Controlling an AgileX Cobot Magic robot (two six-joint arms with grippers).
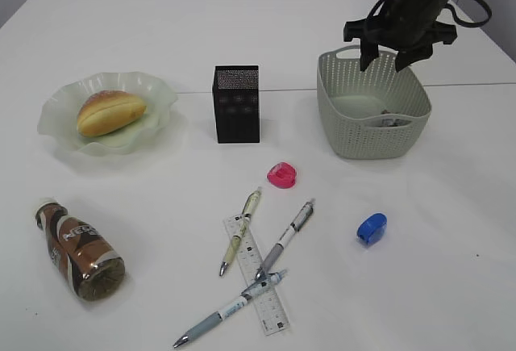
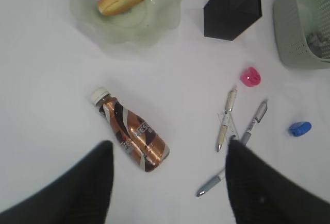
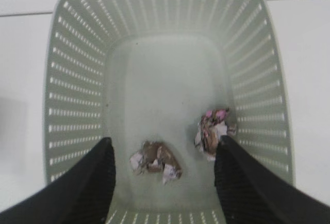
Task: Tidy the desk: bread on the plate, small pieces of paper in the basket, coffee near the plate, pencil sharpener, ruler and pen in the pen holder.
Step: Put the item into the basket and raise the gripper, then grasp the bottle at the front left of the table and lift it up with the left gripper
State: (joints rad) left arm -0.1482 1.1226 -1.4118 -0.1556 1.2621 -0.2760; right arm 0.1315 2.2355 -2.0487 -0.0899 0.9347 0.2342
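The desk [image 1: 145, 28] is a white tabletop with a thin seam running across it behind the basket and pen holder.

The basket [image 1: 372, 107] sits at the right rear of the desk. Two crumpled paper pieces lie on its floor: one [image 3: 154, 160] near the front centre, the other [image 3: 214, 131] toward the right wall. They lie apart from each other.

The right gripper [image 1: 389, 54] hangs above the rear rim of the basket. Its jaws are spread apart and hold nothing; in the right wrist view both fingers [image 3: 85, 188] frame the basket floor with a clear gap between them.

The plate [image 1: 60, 113] stands at the left rear. The bread [image 1: 110, 111] rests on it.

The left gripper [image 2: 167, 183] hovers above the front left of the desk. Its jaws are spread and empty, with the coffee below and between them.

The pen holder [image 1: 237, 103] stands upright between plate and basket.

The coffee [image 1: 79, 248] lies on its side at the front left, well apart from the plate, cap toward the rear.

The ruler [image 1: 260, 277] lies flat at front centre. Three pens lie on the desk: one [image 1: 240, 230] beside the ruler's left edge, one [image 1: 286, 238] crossing its right edge, and one [image 1: 230, 309] across its lower part.

A pink sharpener [image 1: 282, 175] sits in front of the pen holder. A blue sharpener [image 1: 372, 228] sits in front of the basket.
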